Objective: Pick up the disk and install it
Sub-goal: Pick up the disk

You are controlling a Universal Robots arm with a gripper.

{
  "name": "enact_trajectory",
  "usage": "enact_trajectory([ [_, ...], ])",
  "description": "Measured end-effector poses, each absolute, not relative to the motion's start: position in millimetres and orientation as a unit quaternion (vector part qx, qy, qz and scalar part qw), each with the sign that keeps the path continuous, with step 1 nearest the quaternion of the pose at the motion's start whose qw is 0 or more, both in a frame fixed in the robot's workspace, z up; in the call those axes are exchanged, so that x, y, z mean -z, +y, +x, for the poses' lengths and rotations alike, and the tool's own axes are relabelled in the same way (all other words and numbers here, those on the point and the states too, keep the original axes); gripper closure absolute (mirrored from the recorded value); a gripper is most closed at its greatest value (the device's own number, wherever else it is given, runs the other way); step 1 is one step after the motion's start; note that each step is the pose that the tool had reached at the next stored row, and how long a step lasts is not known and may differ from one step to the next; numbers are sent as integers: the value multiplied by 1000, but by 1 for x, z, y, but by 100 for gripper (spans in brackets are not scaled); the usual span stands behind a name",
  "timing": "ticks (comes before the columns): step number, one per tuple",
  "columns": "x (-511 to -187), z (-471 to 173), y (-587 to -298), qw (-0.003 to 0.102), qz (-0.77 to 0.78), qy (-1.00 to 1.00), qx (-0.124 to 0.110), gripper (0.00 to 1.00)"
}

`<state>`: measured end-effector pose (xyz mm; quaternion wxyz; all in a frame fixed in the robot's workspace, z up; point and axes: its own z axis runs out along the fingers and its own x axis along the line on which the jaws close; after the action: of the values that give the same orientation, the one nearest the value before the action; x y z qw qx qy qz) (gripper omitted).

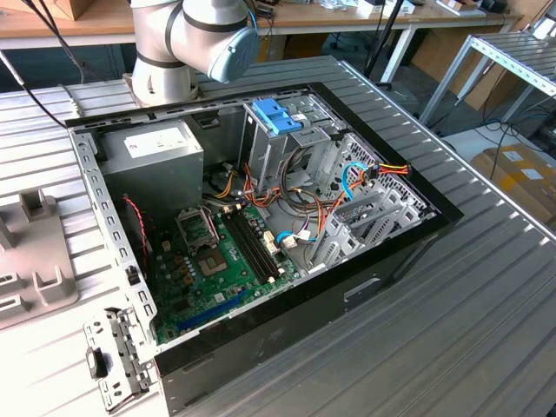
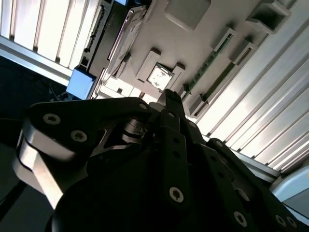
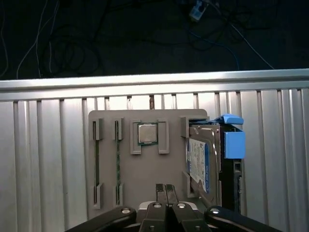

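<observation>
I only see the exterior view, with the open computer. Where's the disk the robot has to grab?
Observer: In the first wrist view, the disk stands on its edge in a grey tray on the slatted table.
Operator: Is the robot holding it?
Observer: No. The gripper is apart from it, and its fingers are shut on nothing.
Operator: What else is in that tray?
Observer: A square processor chip sits in the tray's middle holder.
</observation>
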<state>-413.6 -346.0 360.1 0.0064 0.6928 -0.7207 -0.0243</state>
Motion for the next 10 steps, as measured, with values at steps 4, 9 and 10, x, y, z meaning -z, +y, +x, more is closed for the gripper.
enact_trajectory([
  [4, -360, -414, -346, 7, 713, -701, 24, 89],
  [9, -360, -414, -346, 8, 736, -676, 24, 89],
  [10, -360, -414, -346, 8, 738, -674, 24, 89],
])
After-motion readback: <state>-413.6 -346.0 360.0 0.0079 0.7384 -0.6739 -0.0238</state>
